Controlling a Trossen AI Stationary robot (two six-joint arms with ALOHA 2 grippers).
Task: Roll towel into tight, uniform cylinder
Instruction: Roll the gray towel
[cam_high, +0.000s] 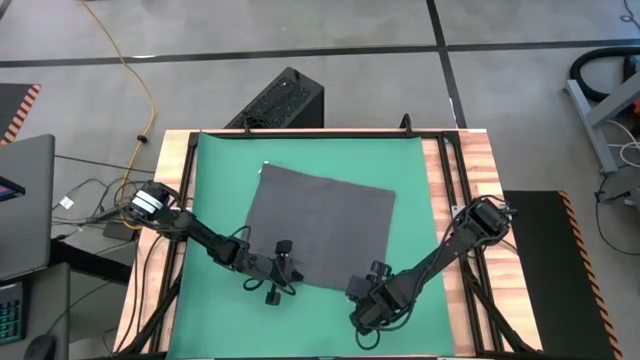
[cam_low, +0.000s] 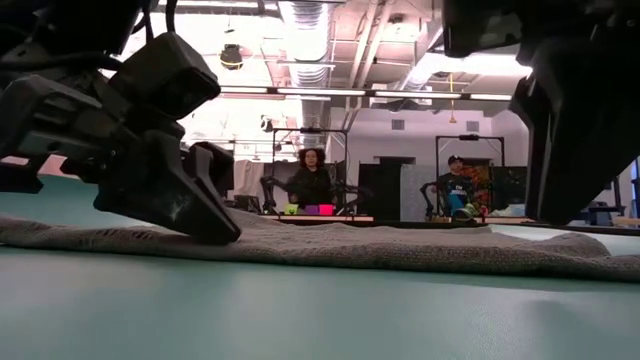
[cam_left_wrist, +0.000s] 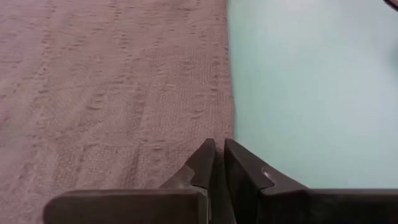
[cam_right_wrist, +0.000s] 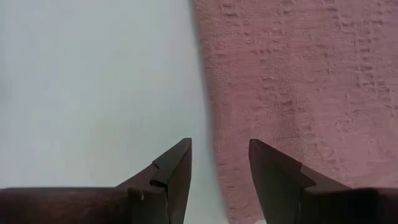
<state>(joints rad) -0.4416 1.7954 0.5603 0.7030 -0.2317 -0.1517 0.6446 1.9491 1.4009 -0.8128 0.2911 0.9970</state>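
in the high view the towel lies flat and a little turned on the green mat, which covers most of the wooden worktop. a small white tag shows at the towel's far left corner. the left arm comes in from the left side, stretched low, and the left claw is at the near edge of the towel, close to its near left corner. the right arm comes in from the right side, bent, and the right claw is at the near right corner of the towel. bare green mat is left all around the cloth, wider on the left side and in front.

in the low view the towel is a thin flat strip across the mat. the left claw is tilted down and its tip touches the cloth. two persons sit far behind, in the room.

in the left wrist view the left claw is nearly closed, with only a thin slit between the fingers, and the tips are at the side edge of the towel; i cannot tell if cloth is pinched. the mat beside it is bare.

in the right wrist view the right claw is apart, a moderate gap, holding nothing. the towel's edge runs between the fingers, and bare mat is on the other side.
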